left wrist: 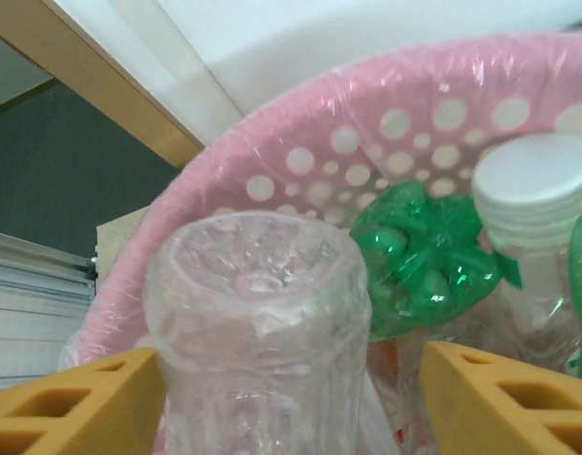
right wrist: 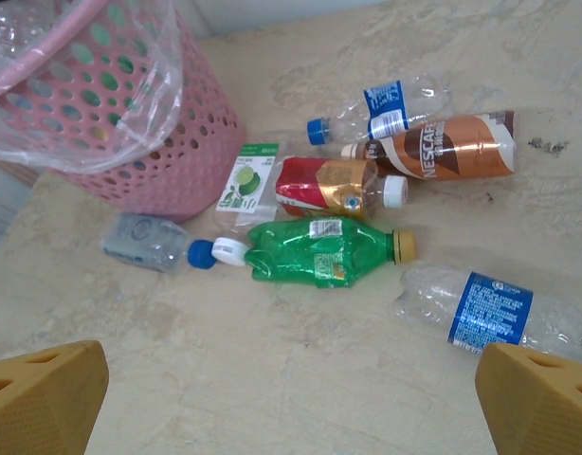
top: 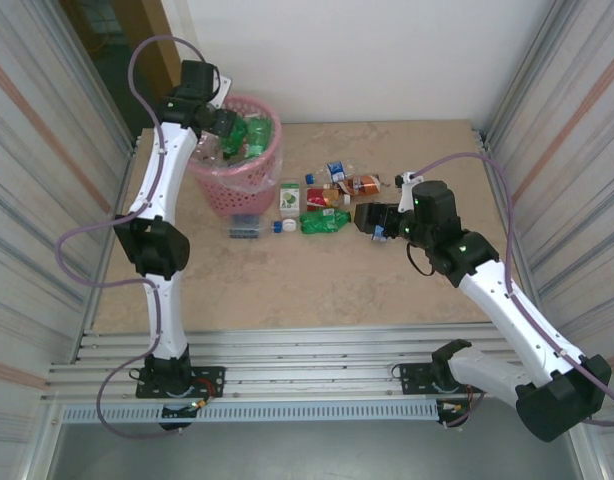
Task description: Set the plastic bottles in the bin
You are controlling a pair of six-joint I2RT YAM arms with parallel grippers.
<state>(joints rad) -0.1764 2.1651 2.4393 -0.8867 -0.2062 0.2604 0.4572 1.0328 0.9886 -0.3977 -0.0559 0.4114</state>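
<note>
Clear bottle loose in parted left gripper over bin; looked light, crushable, so grip mid-body. Right gripper gaped empty.

Bottles in the bin; more bottles right of it.

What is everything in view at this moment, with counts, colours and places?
table: one, beige, under everything.
bin: one, pink lattice with a liner bag, far left of the table.
bottles in the bin: several, green and clear; exact count hidden.
bottles on the table: seven, lying to the right of the bin; four clear, one green, one red-gold, one brown.
clear bottle: one, poised over the bin.
arms: two, white and black, bases at the near edge.
left end effector: yellow fingers, open, with the clear bottle between them.
right end effector: yellow fingers, open wide, over the table near the lying bottles.
</note>
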